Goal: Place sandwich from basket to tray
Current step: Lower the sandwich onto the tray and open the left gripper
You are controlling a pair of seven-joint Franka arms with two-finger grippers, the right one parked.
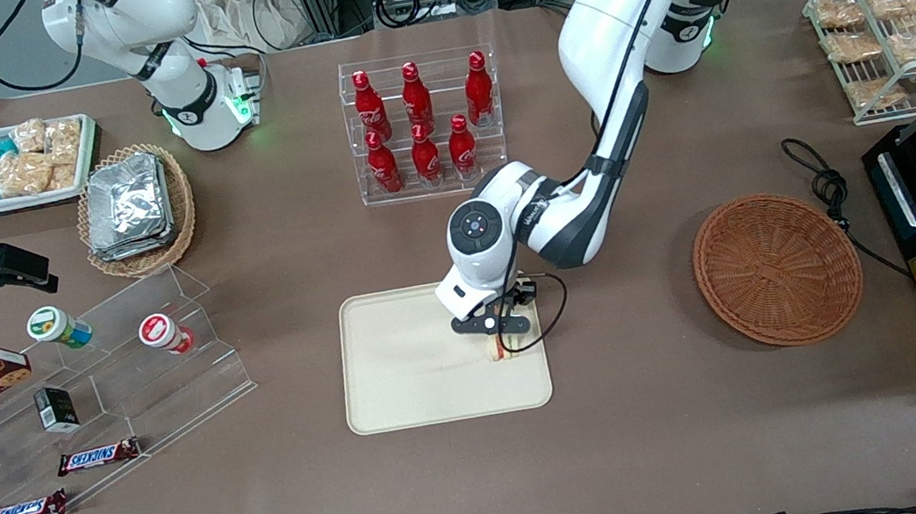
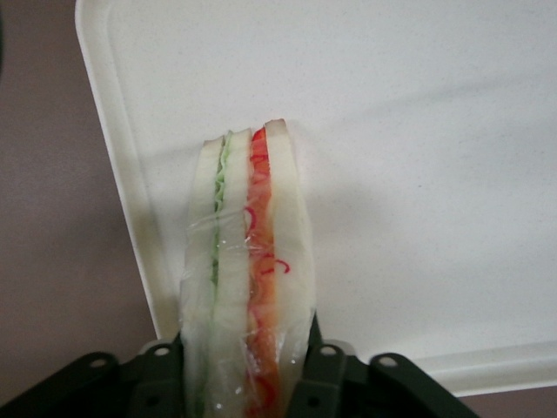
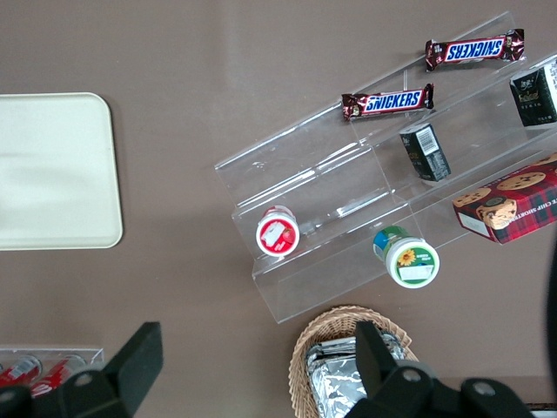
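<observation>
The gripper point(image 1: 503, 341) hung low over the tray point(image 1: 404, 388), its two black fingers point(image 2: 324, 374) pinched on the sandwich point(image 2: 248, 270), one on each bread face. In the wrist view the wedge stood on edge in clear wrap, green filling in one seam and orange-red in the other, its tip over the tray's pale floor just inside the rim. Whether the sandwich touched the tray could not be told. From the front, only a sliver of sandwich point(image 1: 502, 352) showed under the gripper, near the tray edge closest to the working arm's end of the table.

The tray sat nearer the front camera than most of the table's goods. Beside it, toward the working arm's end and well apart, stood the basket point(image 1: 776, 268) (reddish-brown wicker, nothing in it). Toward the parked arm's end of the tray, a clear stepped stand point(image 1: 128, 371) carried two capped cups and small boxes, with two Snickers bars point(image 1: 97, 456) on its lowest steps.

Farther from the camera than the tray, a clear rack point(image 1: 423, 124) held six red bottles. A tan wicker basket point(image 1: 183, 195) with foil packs sat farther still toward the parked arm's end.
</observation>
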